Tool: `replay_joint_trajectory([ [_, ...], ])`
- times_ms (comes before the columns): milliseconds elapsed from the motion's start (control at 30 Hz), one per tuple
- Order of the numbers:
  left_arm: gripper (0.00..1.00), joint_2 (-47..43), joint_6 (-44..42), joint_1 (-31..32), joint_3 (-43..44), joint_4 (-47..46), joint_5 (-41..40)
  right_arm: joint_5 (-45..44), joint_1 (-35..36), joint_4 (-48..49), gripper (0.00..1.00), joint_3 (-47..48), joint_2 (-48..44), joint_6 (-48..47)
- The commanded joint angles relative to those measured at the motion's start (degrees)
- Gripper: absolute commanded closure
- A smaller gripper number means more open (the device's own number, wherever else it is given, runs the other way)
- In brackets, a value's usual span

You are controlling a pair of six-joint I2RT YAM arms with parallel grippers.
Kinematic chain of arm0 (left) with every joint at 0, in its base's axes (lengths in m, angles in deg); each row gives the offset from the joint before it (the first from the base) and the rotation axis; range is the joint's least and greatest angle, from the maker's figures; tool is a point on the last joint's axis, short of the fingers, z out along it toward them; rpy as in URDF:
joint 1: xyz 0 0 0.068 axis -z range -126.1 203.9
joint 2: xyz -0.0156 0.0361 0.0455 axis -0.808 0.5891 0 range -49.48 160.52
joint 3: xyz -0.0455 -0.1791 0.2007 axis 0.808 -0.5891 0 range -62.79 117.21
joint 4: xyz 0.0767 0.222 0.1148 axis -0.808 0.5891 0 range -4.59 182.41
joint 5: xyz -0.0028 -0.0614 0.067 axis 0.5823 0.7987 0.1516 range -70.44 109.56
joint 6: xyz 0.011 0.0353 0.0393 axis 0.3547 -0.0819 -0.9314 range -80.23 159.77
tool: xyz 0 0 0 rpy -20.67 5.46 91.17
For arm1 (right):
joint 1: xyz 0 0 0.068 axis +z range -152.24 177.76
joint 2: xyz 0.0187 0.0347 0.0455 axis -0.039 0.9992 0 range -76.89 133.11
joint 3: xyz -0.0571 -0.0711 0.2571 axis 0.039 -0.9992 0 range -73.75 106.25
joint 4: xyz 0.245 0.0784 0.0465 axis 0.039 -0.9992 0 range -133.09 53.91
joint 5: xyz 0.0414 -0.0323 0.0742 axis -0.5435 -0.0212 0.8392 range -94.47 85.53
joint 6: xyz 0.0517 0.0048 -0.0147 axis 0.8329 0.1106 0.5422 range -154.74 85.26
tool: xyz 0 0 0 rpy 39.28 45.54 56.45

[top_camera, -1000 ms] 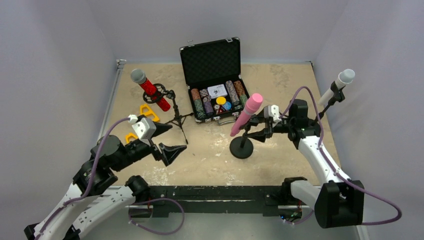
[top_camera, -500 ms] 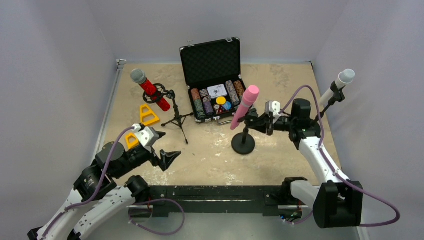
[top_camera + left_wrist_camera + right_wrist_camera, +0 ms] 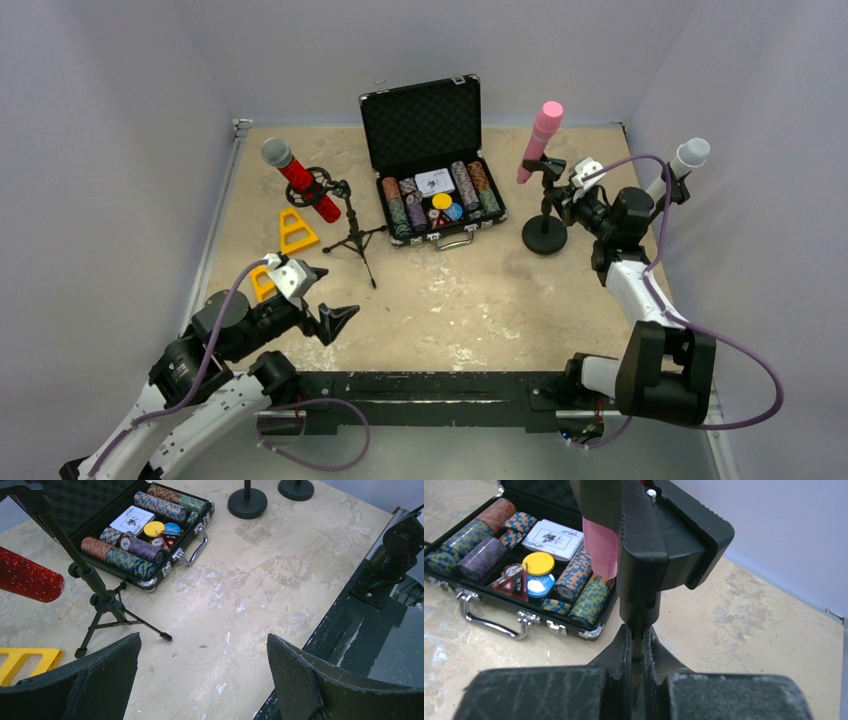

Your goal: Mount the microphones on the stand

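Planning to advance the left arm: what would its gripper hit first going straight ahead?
The left gripper would likely meet bare table, beside the tripod, short of the case; depth is uncertain.

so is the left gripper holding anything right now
No, the left gripper is wide open in its wrist view, with only the table showing in the gap.

The glittery red stick microphone with a silver grille (image 3: 300, 187) sits tilted in a black tripod stand (image 3: 352, 228) on the left of the worktop (image 3: 450, 300), with its head up and pointing far-left. The all-pink stick microphone (image 3: 540, 140) stands nearly upright, clipped into a black round-base stand (image 3: 545, 236) on the right. The white stick microphone with a silver head (image 3: 678, 168) tilts head-up by the right wall, clamped in a black holder (image 3: 668, 197).
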Motion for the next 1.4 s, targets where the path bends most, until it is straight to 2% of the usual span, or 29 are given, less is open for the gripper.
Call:
replay_joint_trajectory([
  [0, 0.01, -0.3, -0.9, -0.2, -0.9, -1.1, -1.0, -5.0, -0.6, 8.8, 1.0, -0.6, -0.7, 4.7],
  [33, 0.01, -0.3, -0.9, -0.1, -0.9, -1.2, -0.9, -4.7, -1.0, 7.5, 0.94, -0.3, -0.9, 4.6],
  [167, 0.01, -0.4, -1.0, -0.1, -1.0, -1.2, -0.8, -2.1, -2.4, 1.8, 0.83, 0.8, -1.9, 3.4],
  [300, 0.01, -0.5, -0.9, -0.1, -1.0, -1.1, -0.6, 0.3, -3.7, -1.6, 0.74, 0.8, -3.5, 2.7],
  [567, 0.01, -0.5, 1.9, -0.2, -0.4, -1.8, 2.0, 2.4, -4.6, -8.9, 0.65, -0.1, -8.5, 1.3],
  [900, 0.01, -1.0, 10.4, -0.1, 0.0, -2.9, 4.0, 2.2, -7.3, -22.8, 0.53, -0.9, -15.0, -1.2],
  [1133, 0.01, 0.4, 12.7, -0.1, 1.0, -1.9, 3.3, 0.1, -8.3, -31.1, 0.44, -1.5, -20.3, -1.7],
  [1233, 0.01, 0.8, 13.2, -0.1, 3.2, 0.8, 1.6, -3.1, -8.7, -39.1, 0.41, 0.8, -23.5, -3.7],
  [1367, 0.01, 0.3, 12.6, -0.1, 6.5, 4.3, -1.0, -9.1, -10.3, -46.8, 0.3, 3.4, -31.1, -4.8],
])
